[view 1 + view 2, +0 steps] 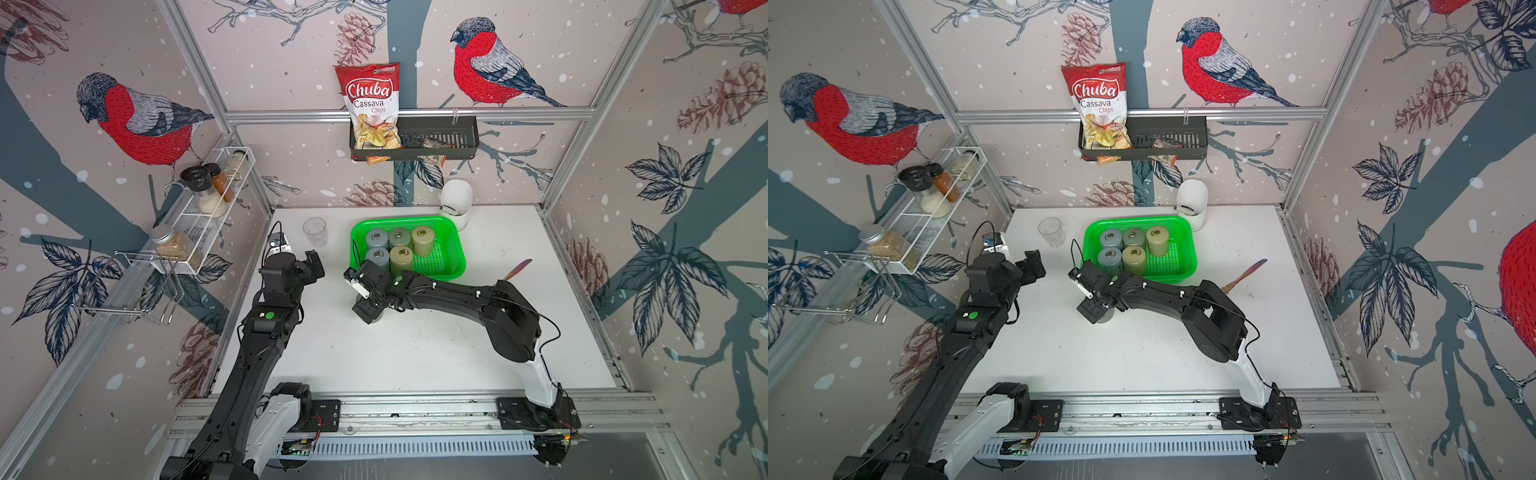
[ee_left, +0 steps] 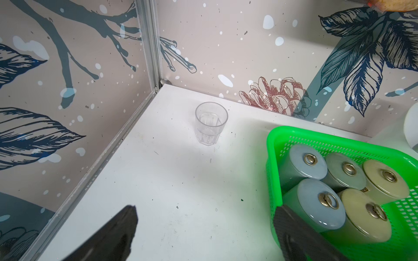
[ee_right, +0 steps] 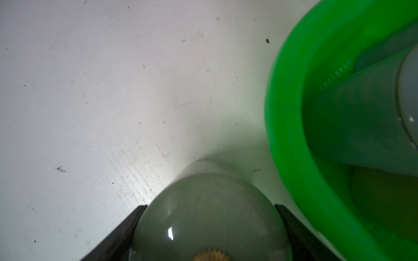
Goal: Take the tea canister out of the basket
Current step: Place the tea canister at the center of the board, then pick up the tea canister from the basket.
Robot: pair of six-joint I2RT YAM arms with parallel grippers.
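Top views, right gripper (image 1: 369,311): pointed down at the table, just off the basket's near left corner; closed wide around the tea canister (image 1: 377,321).
Top views, tea canister: outside the basket (image 1: 455,245), close to that corner; mostly hidden under the gripper, with only a grey-green sliver seen in both top views.
Top views, basket: bright green, toward the back of the white table (image 1: 415,353); holds five other canisters (image 1: 400,237), all upright, three in the back row and two in front, crowded into its left half.
Top views, left gripper (image 1: 314,263): raised off the table, left of the basket and near the clear glass (image 1: 315,232); nothing in it.
Left wrist, left gripper (image 2: 205,208): fingers (image 2: 117,235) spread wide, only bare table between them.
Left wrist, basket (image 2: 271,146): five lids with brass ring pulls inside.
Left wrist, glass (image 2: 211,123): upright, well apart from the basket, toward the wall corner.
Right wrist, right gripper (image 3: 210,206): a dark finger (image 3: 126,232) pressed to each side of the rounded lid.
Right wrist, tea canister (image 3: 203,217): upright between the fingers, just beside the basket rim (image 3: 289,113) and not touching it; cannot tell whether the base rests on the table.
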